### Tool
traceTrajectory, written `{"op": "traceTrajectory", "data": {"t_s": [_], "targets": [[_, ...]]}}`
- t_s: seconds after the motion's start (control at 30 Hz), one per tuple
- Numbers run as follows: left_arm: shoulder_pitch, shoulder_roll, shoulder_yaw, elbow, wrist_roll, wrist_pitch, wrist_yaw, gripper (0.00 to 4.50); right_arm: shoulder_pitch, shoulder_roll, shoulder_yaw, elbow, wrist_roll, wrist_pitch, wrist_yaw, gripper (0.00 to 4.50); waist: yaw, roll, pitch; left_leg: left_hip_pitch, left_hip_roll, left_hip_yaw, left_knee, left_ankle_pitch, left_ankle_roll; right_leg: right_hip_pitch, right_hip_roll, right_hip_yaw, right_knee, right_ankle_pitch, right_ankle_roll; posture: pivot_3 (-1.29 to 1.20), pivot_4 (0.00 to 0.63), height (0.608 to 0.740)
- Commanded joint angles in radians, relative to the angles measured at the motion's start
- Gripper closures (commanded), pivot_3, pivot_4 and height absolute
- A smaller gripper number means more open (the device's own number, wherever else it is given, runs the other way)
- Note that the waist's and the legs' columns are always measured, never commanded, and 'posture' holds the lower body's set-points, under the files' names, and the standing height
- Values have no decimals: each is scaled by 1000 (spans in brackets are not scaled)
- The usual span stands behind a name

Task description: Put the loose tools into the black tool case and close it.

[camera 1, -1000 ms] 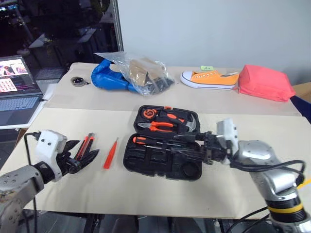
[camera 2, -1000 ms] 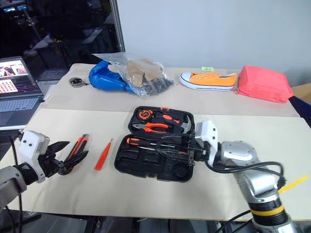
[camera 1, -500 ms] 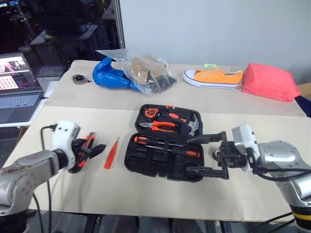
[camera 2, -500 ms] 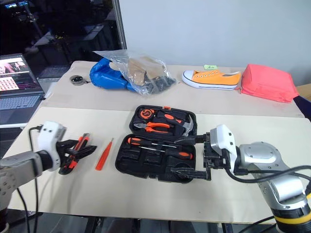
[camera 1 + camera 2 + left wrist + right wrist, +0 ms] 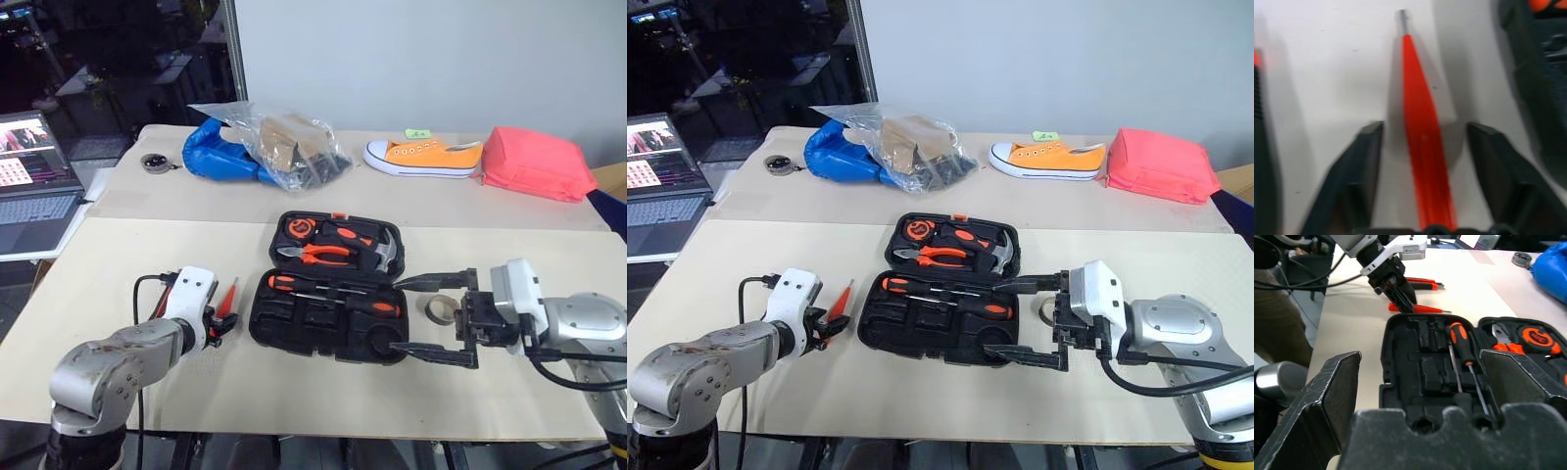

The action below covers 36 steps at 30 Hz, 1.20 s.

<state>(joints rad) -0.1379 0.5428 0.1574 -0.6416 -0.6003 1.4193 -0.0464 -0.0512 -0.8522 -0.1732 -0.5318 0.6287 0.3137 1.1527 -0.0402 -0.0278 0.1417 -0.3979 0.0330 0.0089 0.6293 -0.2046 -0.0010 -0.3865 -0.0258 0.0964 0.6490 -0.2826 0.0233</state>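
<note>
Left wrist view: the slim all-orange small tool [image 5: 1422,147] lies flat on the pale tabletop between the two dark fingers [image 5: 1359,181] of the left gripper [image 5: 1425,166]. Its smooth tapered plastic body narrows to a short grey metal tip pointing away from the wrist. The jaws stand apart on either side of it, a gap on each side, so it is straddled, not pinched. Just beside that gripper, on its outer side, lies the orange-black utility knife [image 5: 1422,283]; on its inner side, near but apart, sits the black tool case [image 5: 328,284], lid open flat, moulded plastic with rounded corners and shaped recesses. Two orange-and-black-handled screwdrivers [image 5: 338,294] lie in its near half; pliers [image 5: 318,255], a hammer [image 5: 382,253] and a tape measure [image 5: 297,228] fill the far half. Beyond the case, the right gripper [image 5: 436,318] hangs wide open, holding nothing, its long black fingers pointing at the case. One small grey-tan tape ring [image 5: 441,307] lies on the table between those fingers.
</note>
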Motion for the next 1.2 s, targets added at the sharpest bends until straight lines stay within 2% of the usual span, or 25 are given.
{"op": "traceTrajectory", "data": {"t_s": [0.03, 0.1, 0.3, 0.4, 0.47, 0.53, 0.63, 0.7, 0.77, 0.83, 0.93, 1.03, 1.2], "targets": [[39, -1, -27, 5, 34, -32, -23, 3449, 6, -13, -29, -32, 4, -9, -8, 0, 2, 1, 0, 0, 0, 0, 0, 0, 0, 0, 0, 0, 0, 0, 0, 0, 150, 740], [52, -3, -14, 5, 45, -65, -36, 4071, 7, -12, -21, -29, -2, -11, -11, 0, 3, 2, -1, 0, 0, 0, 0, 0, 0, 0, 0, 0, 0, 0, 0, 0, 150, 740], [102, -4, 63, -14, 50, -277, -143, 4071, 0, -2, -1, -27, -15, -11, -21, 0, 5, 2, -1, 0, 0, 0, 0, 0, 0, 0, 0, 0, 0, 0, 0, 0, 150, 740], [90, -15, 182, -13, -67, -314, -250, 4072, -1, 1, 2, -23, -17, -15, -22, 0, 7, 2, -1, -1, 0, 0, 1, 1, -1, 0, -1, -1, 0, 0, 0, 0, 150, 740], [70, 19, 255, -6, -175, -301, -352, 4072, 1, 4, 4, -21, -19, -18, -24, 0, 9, 2, -1, -1, 0, 1, 1, 1, -1, 0, 0, -1, 0, 0, 0, 0, 150, 740], [59, 101, 243, -2, -211, -312, -464, 4072, 5, 10, 7, -23, -22, -21, -30, 0, 9, 2, -1, -1, 1, 1, 1, 1, -1, -1, 0, -2, 0, 0, 0, 0, 150, 740], [10, 220, 156, 31, -195, -363, -596, 4072, 13, 18, 6, -30, -27, -20, -42, 0, 9, 2, -1, -1, 0, 2, 1, 0, -1, -1, 1, -2, -1, 0, 0, 0, 150, 740], [-35, 289, 66, 68, -123, -434, -657, 4072, 22, 20, 1, -38, -28, -19, -50, 0, 11, 2, -1, -1, 0, 3, 1, 0, -1, -1, 0, -1, -1, 0, 0, 0, 150, 740], [-114, 378, -102, 126, 30, -593, -776, 4072, 49, 17, -19, -55, -25, -14, -60, 0, 16, 2, -1, -1, 0, 5, 1, 1, -1, -1, 0, -2, -1, 0, 0, 0, 150, 740], [-219, 415, -247, 204, 145, -724, -885, 4072, 78, 13, -39, -71, -23, -11, -66, 0, 24, 1, 0, -1, 0, 7, 1, 1, -1, -1, 1, -2, -2, 0, 0, 0, 150, 740], [-387, 392, -406, 337, 233, -814, -1022, 4072, 112, 4, -63, -89, -21, -9, -70, 0, 33, 2, 0, -2, -1, 9, 1, 1, -1, -1, 1, -2, -2, -1, 0, 0, 150, 740], [-535, 317, -543, 477, 327, -908, -1133, 4072, 158, -11, -100, -106, -15, -5, -64, 0, 31, 2, 0, -4, -1, 9, 1, 1, 0, -2, 1, -2, -2, -1, 0, 0, 150, 740], [-657, 208, -670, 597, 390, -935, -1264, 4072, 241, -26, -182, -111, -12, -10, -54, 0, 26, 2, 0, -7, -1, 8, 3, -1, 2, -3, 2, -2, -2, -1, 1, 0, 150, 740]]}}
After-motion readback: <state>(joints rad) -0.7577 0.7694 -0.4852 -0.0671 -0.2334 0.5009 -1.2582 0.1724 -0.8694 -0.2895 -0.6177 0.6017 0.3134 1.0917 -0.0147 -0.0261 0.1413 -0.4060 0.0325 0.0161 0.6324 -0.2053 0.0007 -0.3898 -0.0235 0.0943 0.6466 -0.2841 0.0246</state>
